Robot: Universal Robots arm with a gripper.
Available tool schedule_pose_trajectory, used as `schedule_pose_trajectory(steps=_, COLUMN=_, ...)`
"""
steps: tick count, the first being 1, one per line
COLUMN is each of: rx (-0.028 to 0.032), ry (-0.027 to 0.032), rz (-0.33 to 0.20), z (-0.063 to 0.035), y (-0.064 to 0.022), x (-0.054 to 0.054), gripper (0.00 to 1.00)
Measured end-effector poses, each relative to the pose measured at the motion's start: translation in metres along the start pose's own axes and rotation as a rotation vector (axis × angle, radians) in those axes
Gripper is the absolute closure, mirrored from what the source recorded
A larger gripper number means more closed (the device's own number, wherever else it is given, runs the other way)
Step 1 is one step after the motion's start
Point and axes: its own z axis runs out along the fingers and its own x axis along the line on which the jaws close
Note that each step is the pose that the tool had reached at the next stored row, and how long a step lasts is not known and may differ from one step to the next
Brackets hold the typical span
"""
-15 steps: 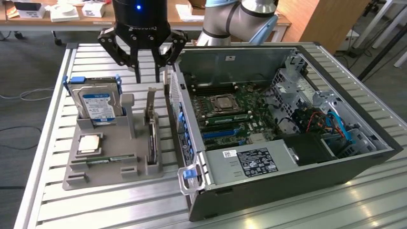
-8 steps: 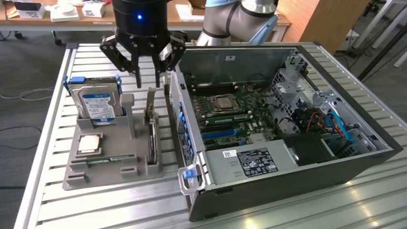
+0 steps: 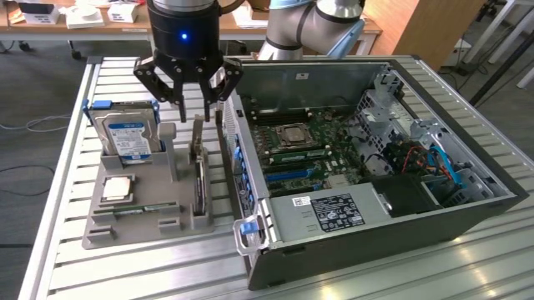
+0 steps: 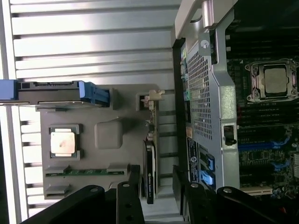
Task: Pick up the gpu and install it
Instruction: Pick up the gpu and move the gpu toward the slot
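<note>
hovering gripper (image 3: 194,115): fingers spread, empty, over gpu (image 3: 200,181) to straddle it
gpu: upright in tray (image 3: 134,225) slot, edge offered up

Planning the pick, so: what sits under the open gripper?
The gpu stands on edge in the grey holder, below the gripper. Its lower edge is hidden inside the holder.
</note>
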Motion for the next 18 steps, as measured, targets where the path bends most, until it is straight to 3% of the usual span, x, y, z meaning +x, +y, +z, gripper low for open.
schedule_pose_trajectory(steps=18, rx=0.0, ry=0.0, rz=0.0, z=0.0326, y=-0.0024, x=0.001, gripper=0.58)
